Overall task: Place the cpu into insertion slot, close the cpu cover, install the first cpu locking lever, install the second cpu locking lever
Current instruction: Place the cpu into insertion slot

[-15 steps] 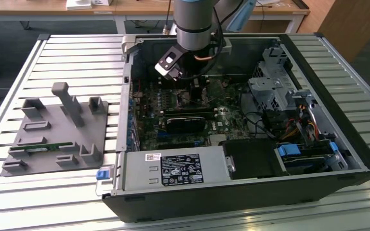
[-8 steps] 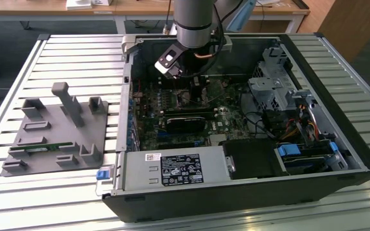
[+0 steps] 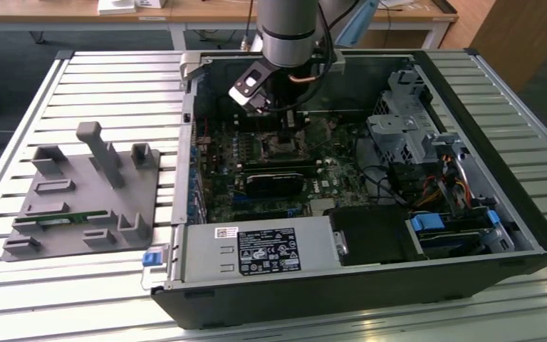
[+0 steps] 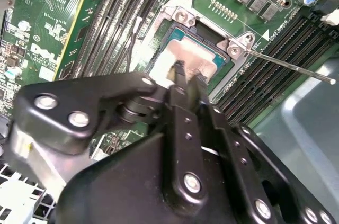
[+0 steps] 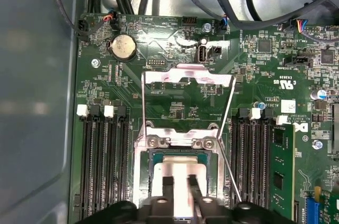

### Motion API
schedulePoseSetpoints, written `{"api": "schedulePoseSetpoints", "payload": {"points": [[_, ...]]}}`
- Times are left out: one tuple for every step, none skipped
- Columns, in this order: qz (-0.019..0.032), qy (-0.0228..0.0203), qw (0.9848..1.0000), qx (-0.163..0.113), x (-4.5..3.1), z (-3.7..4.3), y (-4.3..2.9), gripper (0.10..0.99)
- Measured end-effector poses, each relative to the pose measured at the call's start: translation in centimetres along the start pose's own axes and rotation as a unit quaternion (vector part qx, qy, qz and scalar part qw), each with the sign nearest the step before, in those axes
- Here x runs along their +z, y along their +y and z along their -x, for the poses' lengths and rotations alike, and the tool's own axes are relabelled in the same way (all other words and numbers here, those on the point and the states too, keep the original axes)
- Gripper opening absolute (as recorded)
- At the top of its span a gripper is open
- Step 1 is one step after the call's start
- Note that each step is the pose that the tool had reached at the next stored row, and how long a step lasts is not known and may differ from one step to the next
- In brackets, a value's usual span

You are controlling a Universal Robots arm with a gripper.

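Silvery cpu [image 5: 180,170] in insertion slot [image 5: 155,176], cpu cover [image 5: 188,75] open.

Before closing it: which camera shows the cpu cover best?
The first wrist view: the cover stands flipped open past the chip, whole frame and window visible. In the second wrist view the gripper blocks that end; the exterior view has it far off beneath the arm.

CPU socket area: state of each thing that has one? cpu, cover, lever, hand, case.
cpu: lying in the insertion slot, metal top up.
cpu cover: open, folded back away from the slot.
locking lever: unlatched, sticking out away from the slot.
hand: over the cpu; cannot tell if it touches.
computer case: lying flat, side open.
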State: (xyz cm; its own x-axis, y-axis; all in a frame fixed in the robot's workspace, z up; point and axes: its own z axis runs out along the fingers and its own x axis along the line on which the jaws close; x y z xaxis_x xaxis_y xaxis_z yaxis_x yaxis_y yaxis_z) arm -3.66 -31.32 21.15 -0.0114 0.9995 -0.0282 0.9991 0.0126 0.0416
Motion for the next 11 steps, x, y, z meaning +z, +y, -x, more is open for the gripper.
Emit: {"api": "schedulePoseSetpoints", "payload": {"points": [[-0.0004, 0.0002, 1.0000, 0.000, 0.00, 0.03, 0.01, 0.180], [-0.0008, 0.0006, 1.0000, 0.000, -0.02, 0.05, 0.02, 0.180], [-0.0012, 0.0008, 1.0000, 0.000, -0.05, 0.07, 0.03, 0.122], [-0.0015, 0.0012, 1.0000, 0.000, -0.09, 0.07, 0.04, 0.106], [-0.0017, 0.0015, 1.0000, 0.000, -0.15, 0.08, 0.04, 0.106], [-0.0019, 0.0016, 1.0000, 0.000, -0.23, 0.08, 0.04, 0.106], [-0.0020, 0.0017, 1.0000, 0.000, -0.32, 0.08, 0.05, 0.106], [-0.0022, 0.0018, 1.0000, 0.000, -0.41, 0.09, 0.06, 0.106], [-0.0024, 0.0018, 1.0000, 0.000, -0.51, 0.09, 0.06, 0.106], [-0.0025, 0.0018, 1.0000, 0.000, -0.63, 0.09, 0.07, 0.106], [-0.0026, 0.0018, 1.0000, 0.000, -0.76, 0.10, 0.07, 0.106]]}}
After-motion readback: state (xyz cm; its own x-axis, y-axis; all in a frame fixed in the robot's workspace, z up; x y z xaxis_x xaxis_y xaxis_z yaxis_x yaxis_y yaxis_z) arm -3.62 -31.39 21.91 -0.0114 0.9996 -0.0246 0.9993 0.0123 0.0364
